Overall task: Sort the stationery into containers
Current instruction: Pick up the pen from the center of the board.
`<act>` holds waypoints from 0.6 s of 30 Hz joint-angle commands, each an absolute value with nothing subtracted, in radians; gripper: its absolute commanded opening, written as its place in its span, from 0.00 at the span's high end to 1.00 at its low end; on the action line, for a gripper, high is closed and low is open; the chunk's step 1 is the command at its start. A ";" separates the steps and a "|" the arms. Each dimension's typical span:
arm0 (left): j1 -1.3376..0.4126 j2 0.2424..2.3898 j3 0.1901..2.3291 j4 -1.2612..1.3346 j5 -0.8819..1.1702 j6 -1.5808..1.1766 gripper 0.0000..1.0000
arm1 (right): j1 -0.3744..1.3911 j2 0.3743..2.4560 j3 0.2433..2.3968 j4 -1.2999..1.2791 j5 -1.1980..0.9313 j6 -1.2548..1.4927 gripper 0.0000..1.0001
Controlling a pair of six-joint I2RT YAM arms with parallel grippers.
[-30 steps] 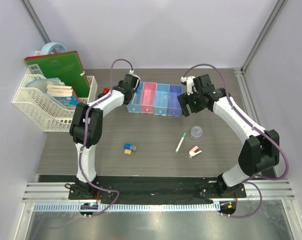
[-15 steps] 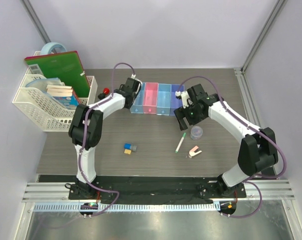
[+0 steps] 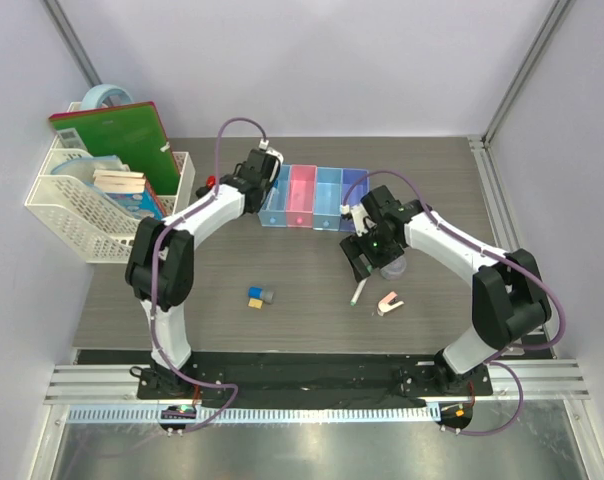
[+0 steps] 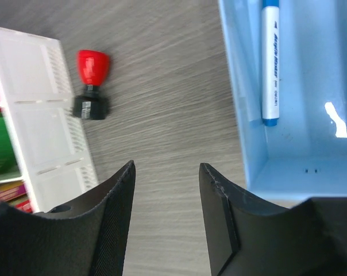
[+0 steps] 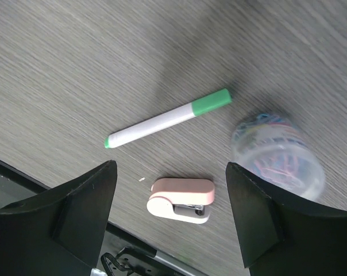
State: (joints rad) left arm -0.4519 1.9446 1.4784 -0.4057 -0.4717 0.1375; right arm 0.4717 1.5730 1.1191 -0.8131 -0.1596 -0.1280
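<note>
The four joined bins [image 3: 312,198] stand at the back middle. A blue-tipped pen [image 4: 270,63] lies in the leftmost light blue bin [image 4: 242,121]. My left gripper [image 3: 240,183] is open and empty [image 4: 166,169] beside that bin, with the red-and-black knob [image 4: 92,83] ahead on the left. My right gripper [image 3: 362,260] is open and empty [image 5: 170,167] above the white pen with green cap [image 5: 168,118], the pink-white clip [image 5: 182,199] and the grey round tub [image 5: 277,152]. Yellow, blue and grey blocks [image 3: 257,297] lie front left.
The white mesh basket [image 3: 77,215] with the green book [image 3: 117,135], notebooks and tape roll stands at the far left. Its wall [image 4: 35,132] shows close to the knob in the left wrist view. The table's front edge lies just past the clip.
My right arm has swung from the purple-blue bin toward the front and now hangs over the pen, clip and tub. My left gripper has risen slightly, still beside the bins.
</note>
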 commanded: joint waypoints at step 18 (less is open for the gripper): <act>-0.454 1.574 1.490 -0.563 -0.566 0.222 0.47 | 0.523 1.710 1.057 -0.729 -0.262 -0.028 0.18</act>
State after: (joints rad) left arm -0.4519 1.6306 1.4784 -0.5308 -0.5369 0.1879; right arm 0.5095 1.6707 1.0267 -0.7494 -0.2577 -0.0601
